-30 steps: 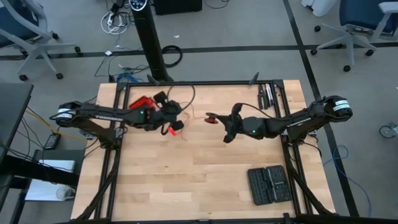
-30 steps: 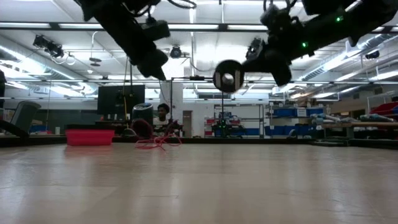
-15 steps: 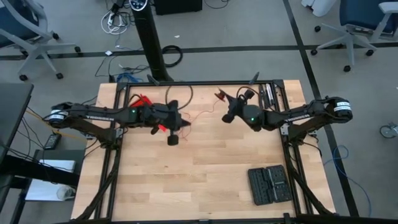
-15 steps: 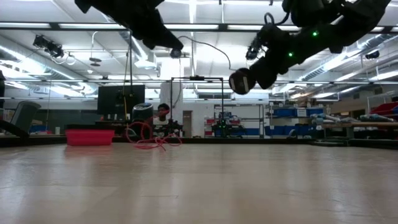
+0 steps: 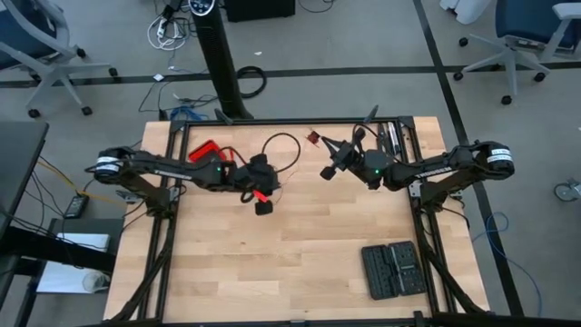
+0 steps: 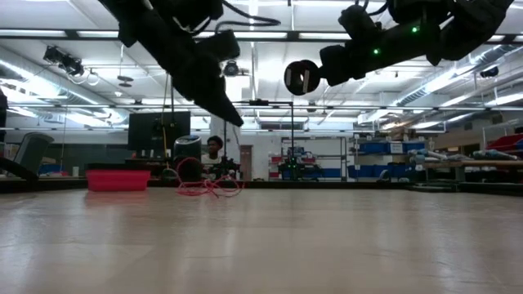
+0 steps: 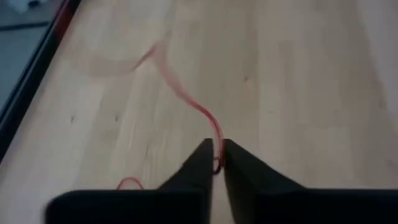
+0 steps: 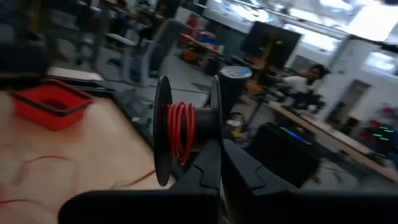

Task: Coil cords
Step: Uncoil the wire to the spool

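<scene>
My left pincer [image 7: 216, 163] is pinching the thin red wire [image 7: 186, 99] above the worktop [image 5: 300, 245]. My right pincer [image 8: 219, 155] is gripping a black spool [image 8: 186, 129] wound with red wire.

Your work surface is a pale wooden table [image 5: 300, 245] with a dark frame along its edges. On it you have a red box [image 5: 205, 150] at the far left, loose loops of thin red wire [image 6: 206, 184] lying beside that box, and a black compartmented case [image 5: 393, 269] near the right front corner.
</scene>
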